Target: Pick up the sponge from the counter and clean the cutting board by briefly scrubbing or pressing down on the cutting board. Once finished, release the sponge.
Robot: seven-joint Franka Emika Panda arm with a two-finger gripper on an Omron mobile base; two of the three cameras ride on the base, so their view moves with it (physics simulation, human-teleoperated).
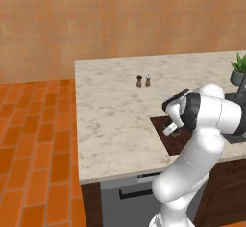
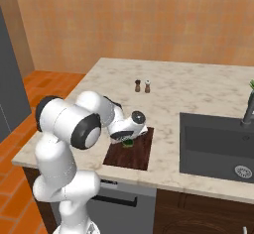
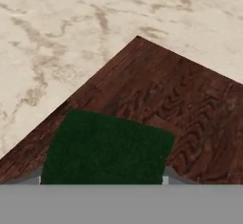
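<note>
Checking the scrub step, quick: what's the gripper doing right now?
Gripper: shut on the sponge, over the cutting board.

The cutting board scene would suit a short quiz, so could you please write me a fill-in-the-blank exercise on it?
1. The pincer is shut on the dark green ____.
2. The sponge is over the ____ board, near its far left corner.
3. The cutting board lies on the counter to the ____ of the sink in the right base view.
4. Two small ____ stand beyond the board.

Missing words: sponge; cutting; left; shakers
</note>
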